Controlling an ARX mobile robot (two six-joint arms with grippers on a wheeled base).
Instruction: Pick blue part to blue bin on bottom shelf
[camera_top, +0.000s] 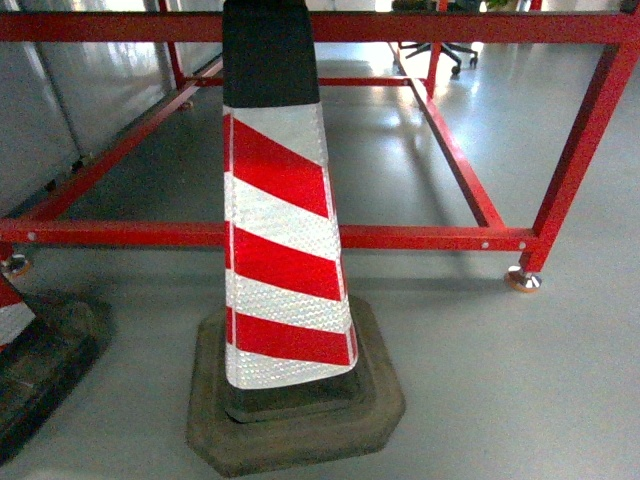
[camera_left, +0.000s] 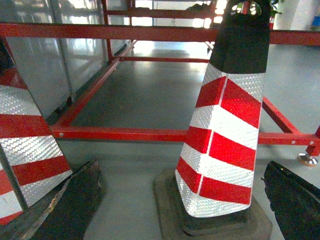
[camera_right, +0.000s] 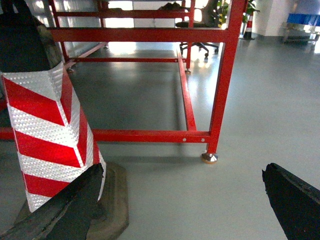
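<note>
Cone (camera_top: 283, 250) blocks front; open floor (camera_top: 500, 380) right

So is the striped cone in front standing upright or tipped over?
Upright: the cone sits flat on its base on the floor, stripes rising straight.

The striped cone (camera_top: 285, 250) loses its top to the head view's upper edge. A second cone (camera_top: 12, 320) at 9 o'clock is cut by the left edge. In both wrist views only the dark fingers (camera_left: 295, 200) (camera_right: 295, 200) of each end effector show, cut off at the bottom corners. The office chair (camera_right: 197, 25) at 12 o'clock sits half hidden behind the red frame (camera_right: 225, 75).
</note>
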